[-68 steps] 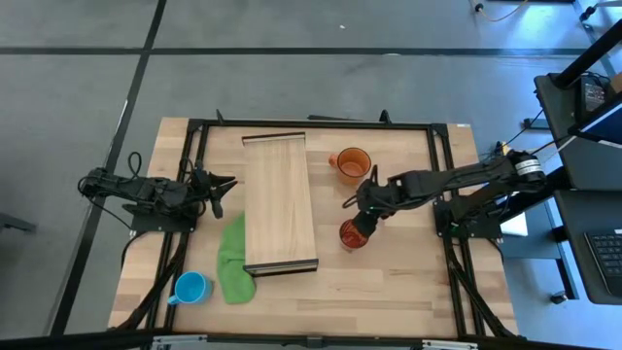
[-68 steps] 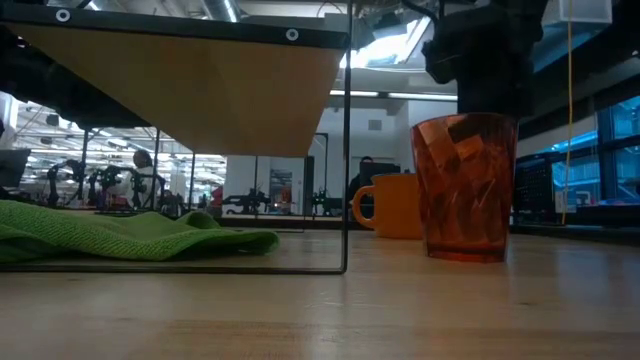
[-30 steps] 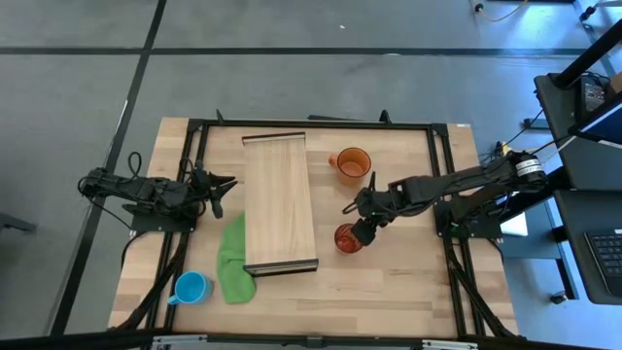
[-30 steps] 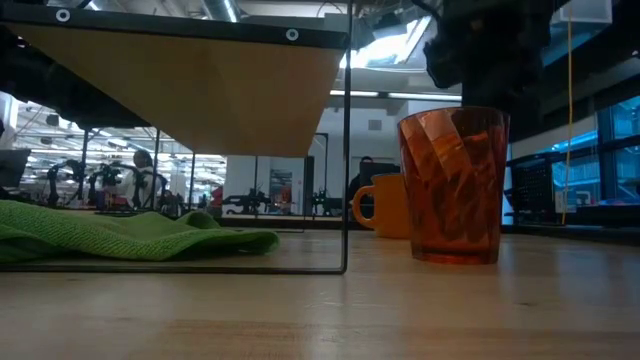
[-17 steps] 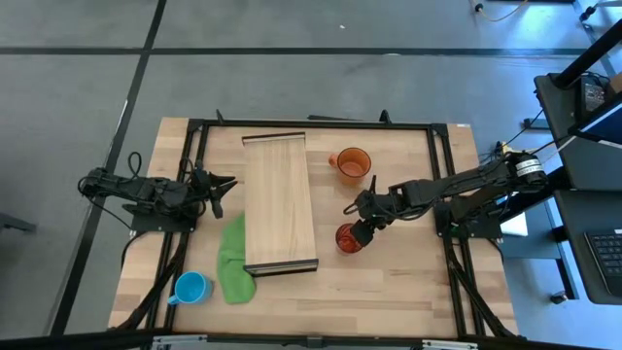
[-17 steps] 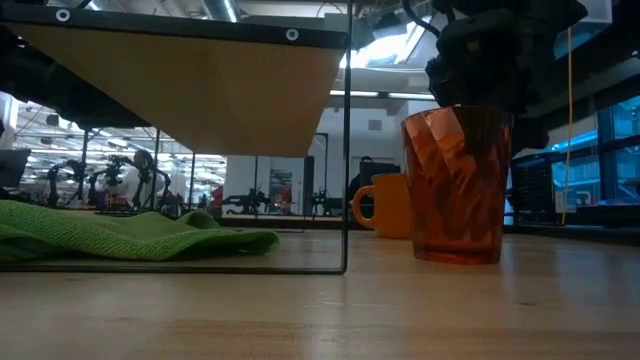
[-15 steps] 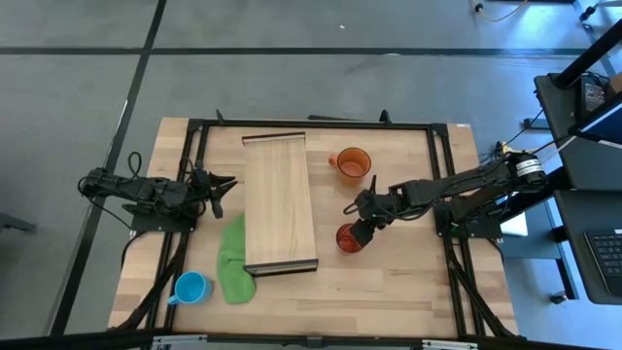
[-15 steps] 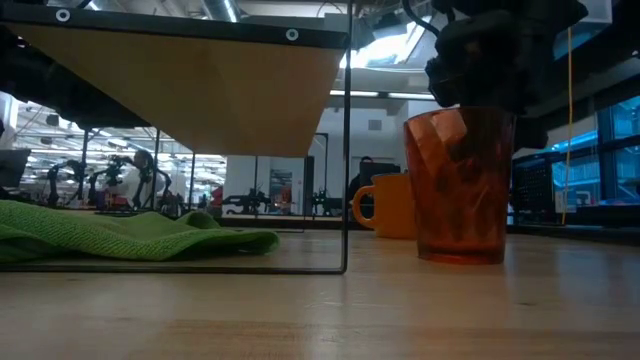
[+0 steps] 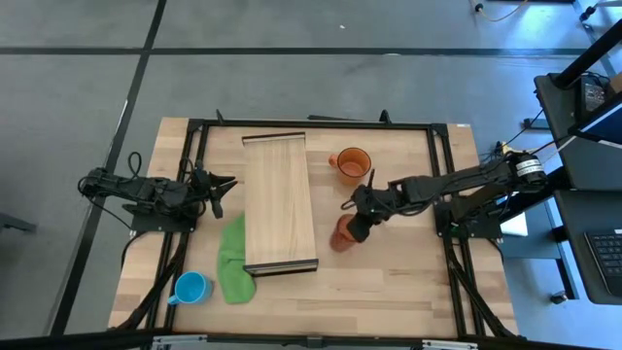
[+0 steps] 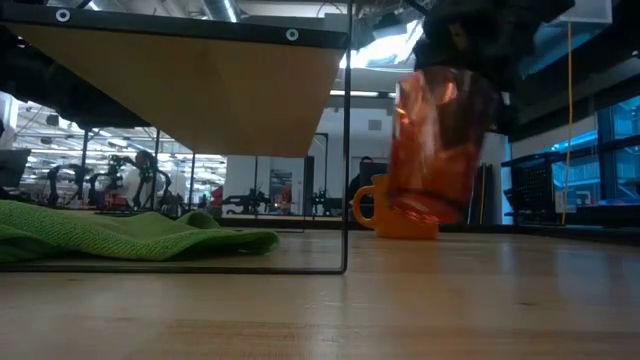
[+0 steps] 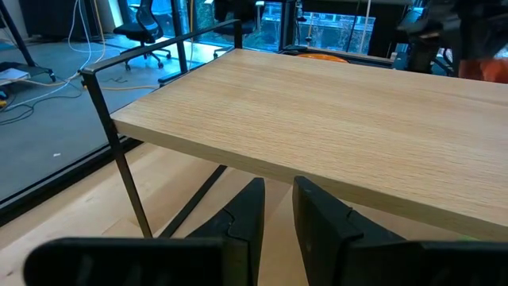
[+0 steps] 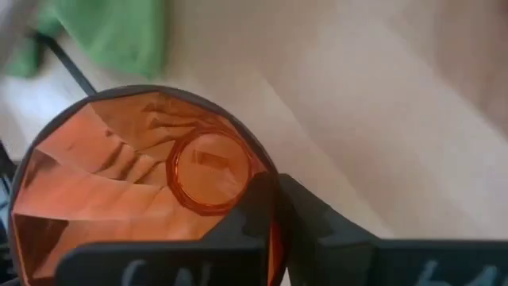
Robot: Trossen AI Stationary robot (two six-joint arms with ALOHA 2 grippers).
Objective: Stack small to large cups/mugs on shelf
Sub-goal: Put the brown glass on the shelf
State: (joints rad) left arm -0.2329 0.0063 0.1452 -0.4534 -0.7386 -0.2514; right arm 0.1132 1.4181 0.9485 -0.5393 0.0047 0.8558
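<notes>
The dark red tumbler point(image 9: 340, 235) hangs tilted above the table, right of the shelf point(image 9: 277, 194), with my right gripper point(image 9: 356, 226) shut on its rim. In the low view the tumbler point(image 10: 435, 150) is clear of the tabletop. The orange mug point(image 9: 350, 162) stands on its base farther back. The light blue mug point(image 9: 191, 287) stands at the near left, beside the green cloth point(image 9: 233, 261). My left gripper point(image 9: 222, 188) waits left of the shelf, its fingers point(image 11: 250, 214) a little apart and holding nothing. My right gripper pinches the tumbler's rim wall point(image 12: 272, 230) on the side nearest the arm, one finger point(image 12: 255, 208) inside the cup and one outside. The fingers come from above, slanting in from the table's right. The tumbler hangs lifted clear, tilted, its base point(image 10: 412, 208) swung toward the shelf.
The shelf stands raised on a thin black frame point(image 10: 346, 150), and its board point(image 11: 341, 119) is bare. The cloth lies partly under the shelf's near left corner. A black frame point(image 9: 442, 185) borders the table, and bare wood lies right of the tumbler.
My right gripper has come down over the tumbler's rim and shut on it, then risen. The tumbler, which stood upright on the table, is now lifted clear, tipped, and shifted slightly toward the shelf.
</notes>
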